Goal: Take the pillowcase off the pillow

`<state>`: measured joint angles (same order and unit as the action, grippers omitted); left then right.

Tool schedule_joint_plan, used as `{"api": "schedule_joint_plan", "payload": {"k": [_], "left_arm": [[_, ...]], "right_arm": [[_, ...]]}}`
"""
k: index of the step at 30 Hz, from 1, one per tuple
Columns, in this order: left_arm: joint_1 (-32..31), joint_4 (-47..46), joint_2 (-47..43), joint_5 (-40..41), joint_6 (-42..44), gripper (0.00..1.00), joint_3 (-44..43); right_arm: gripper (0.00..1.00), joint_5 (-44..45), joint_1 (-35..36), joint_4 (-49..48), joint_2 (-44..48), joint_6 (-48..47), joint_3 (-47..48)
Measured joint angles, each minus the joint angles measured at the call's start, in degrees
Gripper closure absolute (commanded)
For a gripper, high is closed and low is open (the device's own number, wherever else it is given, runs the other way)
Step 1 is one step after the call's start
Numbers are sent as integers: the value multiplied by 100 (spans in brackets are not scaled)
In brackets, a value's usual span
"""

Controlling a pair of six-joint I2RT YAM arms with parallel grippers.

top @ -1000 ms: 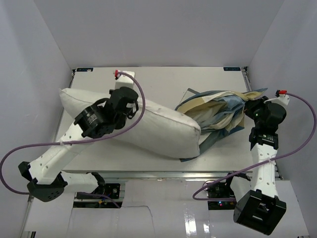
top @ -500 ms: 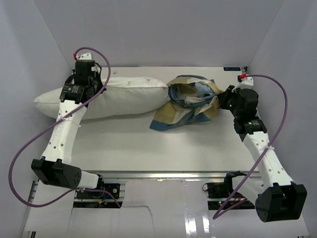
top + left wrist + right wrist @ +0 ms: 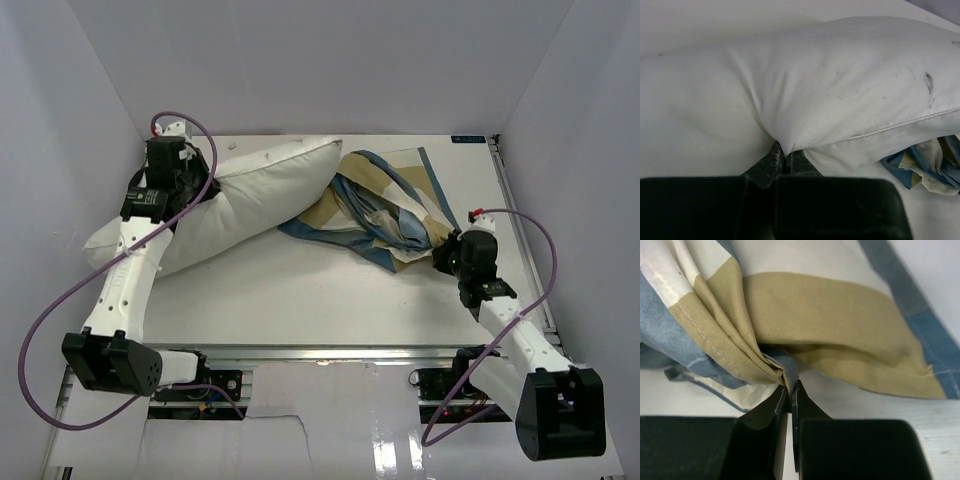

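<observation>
Right tool (image 3: 445, 256) has dragged the pillowcase (image 3: 385, 205) nearer, away from pillow (image 3: 245, 195).

White arm links (image 3: 125, 285), black joints (image 3: 110, 362), purple cables (image 3: 182, 114), perhaps red connectors (image 3: 476, 212)

Fingers (image 3: 767, 167) pinch a fold of the pillow (image 3: 840, 90); pillowcase (image 3: 935, 167) crumpled at lower right

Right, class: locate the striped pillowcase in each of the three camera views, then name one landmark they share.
Top external: the pillowcase lies crumpled right of centre, between the pillow and the right claw.
Left wrist: only a blue-and-cream scrap at the lower right, just past the pillow's edge.
Right wrist: it fills the upper frame, a fold pinched in the right claw.
Shared landmark: the white table beneath it, visible in all three.
</observation>
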<state>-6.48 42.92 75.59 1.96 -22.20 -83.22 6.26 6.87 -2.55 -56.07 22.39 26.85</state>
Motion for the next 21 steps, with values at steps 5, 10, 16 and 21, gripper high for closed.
{"api": "schedule_joint_plan", "payload": {"k": [5,10,16,21], "left_arm": [[-4,-616,-654,-511,-262,100,1281],[0,-879,-1062,-1014,-492,100,1733],[35,-1261,-741,-1762,-684,100,1720],[-111,-1600,-487,-2839,-431,45,1996]], "right_arm": [[92,-435,0,-363,811,623,-1150],[92,-273,0,-671,1856,1283,-1937],[53,-393,0,-695,2894,1626,-2205],[36,-975,0,-387,3095,1362,-1818]]}}
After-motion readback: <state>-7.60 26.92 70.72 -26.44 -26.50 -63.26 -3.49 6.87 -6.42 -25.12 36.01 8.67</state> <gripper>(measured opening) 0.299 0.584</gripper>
